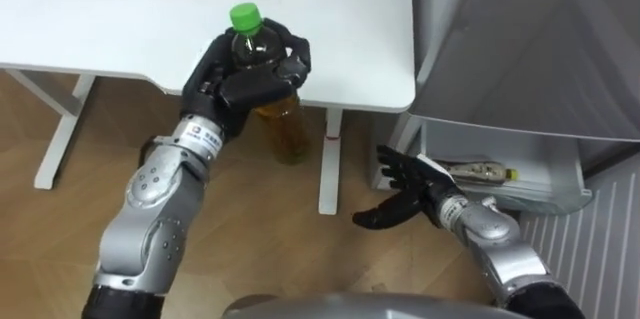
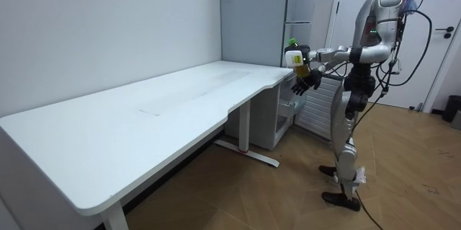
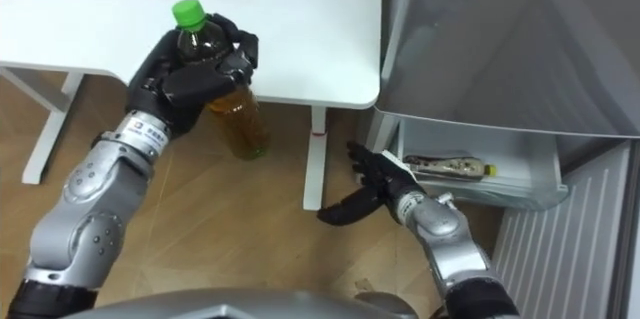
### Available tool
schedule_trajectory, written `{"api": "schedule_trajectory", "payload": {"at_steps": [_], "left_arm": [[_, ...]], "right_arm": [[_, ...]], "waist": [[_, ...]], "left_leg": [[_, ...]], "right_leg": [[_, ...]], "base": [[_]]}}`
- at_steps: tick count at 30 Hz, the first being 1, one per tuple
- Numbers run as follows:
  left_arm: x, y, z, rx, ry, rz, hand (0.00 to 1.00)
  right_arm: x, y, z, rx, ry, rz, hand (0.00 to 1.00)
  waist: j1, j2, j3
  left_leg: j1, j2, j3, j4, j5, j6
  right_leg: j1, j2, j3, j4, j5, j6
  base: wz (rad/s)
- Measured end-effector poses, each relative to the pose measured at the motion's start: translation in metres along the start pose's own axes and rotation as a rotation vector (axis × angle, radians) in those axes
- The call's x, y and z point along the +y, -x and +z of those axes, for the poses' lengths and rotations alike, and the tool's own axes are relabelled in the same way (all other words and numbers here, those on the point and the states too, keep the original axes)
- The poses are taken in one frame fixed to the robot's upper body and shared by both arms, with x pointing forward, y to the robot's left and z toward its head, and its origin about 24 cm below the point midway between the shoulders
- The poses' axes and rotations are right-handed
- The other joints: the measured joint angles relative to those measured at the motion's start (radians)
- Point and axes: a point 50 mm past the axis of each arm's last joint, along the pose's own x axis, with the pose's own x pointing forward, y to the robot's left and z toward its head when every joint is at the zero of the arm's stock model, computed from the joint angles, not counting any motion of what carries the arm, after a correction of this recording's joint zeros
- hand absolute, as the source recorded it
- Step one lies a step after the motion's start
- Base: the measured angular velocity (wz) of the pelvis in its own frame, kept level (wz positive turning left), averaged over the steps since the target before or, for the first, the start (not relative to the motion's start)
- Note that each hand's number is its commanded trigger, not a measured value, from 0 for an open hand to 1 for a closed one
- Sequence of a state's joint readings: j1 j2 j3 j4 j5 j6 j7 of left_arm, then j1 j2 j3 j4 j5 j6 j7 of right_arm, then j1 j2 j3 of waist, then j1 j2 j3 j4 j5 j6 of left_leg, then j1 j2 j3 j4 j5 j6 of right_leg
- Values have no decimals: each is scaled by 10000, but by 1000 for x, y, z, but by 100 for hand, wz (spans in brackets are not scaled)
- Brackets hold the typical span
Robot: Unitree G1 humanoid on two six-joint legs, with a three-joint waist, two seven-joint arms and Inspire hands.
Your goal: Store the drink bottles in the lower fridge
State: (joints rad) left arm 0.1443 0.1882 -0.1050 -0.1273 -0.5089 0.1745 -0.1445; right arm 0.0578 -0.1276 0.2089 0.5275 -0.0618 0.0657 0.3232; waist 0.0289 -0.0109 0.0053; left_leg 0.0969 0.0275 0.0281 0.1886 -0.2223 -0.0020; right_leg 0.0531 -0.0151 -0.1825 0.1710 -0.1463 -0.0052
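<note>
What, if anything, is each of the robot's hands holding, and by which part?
The left hand grips the green-capped bottle around its upper body, just below the cap. The right hand is open and holds nothing.

White bench (image 1: 120, 19) takes up far left. Top has a rounded right corner & a curved step in its near edge. Right leg (image 1: 330, 159) is a white post going straight down to wood-plank floor (image 1: 260, 239). 2nd leg (image 1: 62, 134), at left, also meets the floor. Room view: long white foot (image 2: 248, 154) flat on the boards under bench. Just right of bench, low down, pale fridge drawer (image 1: 550, 194) stands open w/ a yellow-capped bottle (image 1: 480, 171) on its side inside, cap to the right.
</note>
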Motion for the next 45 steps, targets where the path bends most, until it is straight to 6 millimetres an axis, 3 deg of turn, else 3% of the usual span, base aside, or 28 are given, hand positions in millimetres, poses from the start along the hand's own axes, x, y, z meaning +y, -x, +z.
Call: {"api": "schedule_trajectory", "payload": {"at_steps": [5, 12, 19, 27, 32, 41, 45], "left_arm": [[-4, 2, -8, 306, 73, -243, 100], [-16, 0, -14, 461, 150, -814, 100], [-26, 0, -17, 533, 61, -1528, 100], [-32, 0, -19, 567, 112, -1958, 100], [-32, 0, -19, 567, 111, -2117, 100], [-32, 0, -19, 609, -471, -2092, 100], [-31, 0, -19, 617, -865, -2020, 100]], "right_arm": [[5, 1, 9, -498, -73, 486, 0], [12, 4, 38, -1877, -192, 1115, 0], [17, 5, 38, -1911, -132, 1616, 0], [23, 9, 52, -2540, 199, 2414, 0], [24, 10, 52, -2534, 223, 2720, 0], [29, 12, 49, -2447, 316, 3374, 0], [31, 14, 55, -2674, 529, 3606, 0]], "waist": [[-17, 7, 12], [-239, 33, 40], [-343, 18, 93], [-499, -60, 91], [-574, -61, 92], [-511, -183, 111], [-237, -247, 117]], "left_leg": [[-49, -6, -2, 0, 0, 0], [-54, -8, 9, 0, -1, 0], [-53, -1, 123, -13, -1, 1], [-109, 19, 515, -3, -2, 1], [-29, 52, 686, -18, -2, 1], [17, 165, 874, -25, -8, -7], [-19, 208, 1103, 99, -55, -64]], "right_leg": [[-23, -24, -77, -20, -8, 12], [-15, -22, -81, -19, -12, 18], [-69, 6, 111, -10, -12, 19], [-338, 33, 435, 156, -11, 19], [-336, 59, 555, 173, -4, 8], [-383, 178, 697, 218, 36, -57], [-733, 189, 903, 717, -52, -140]], "base": [[2], [0], [-3], [-13], [-11], [-4], [-21]]}}
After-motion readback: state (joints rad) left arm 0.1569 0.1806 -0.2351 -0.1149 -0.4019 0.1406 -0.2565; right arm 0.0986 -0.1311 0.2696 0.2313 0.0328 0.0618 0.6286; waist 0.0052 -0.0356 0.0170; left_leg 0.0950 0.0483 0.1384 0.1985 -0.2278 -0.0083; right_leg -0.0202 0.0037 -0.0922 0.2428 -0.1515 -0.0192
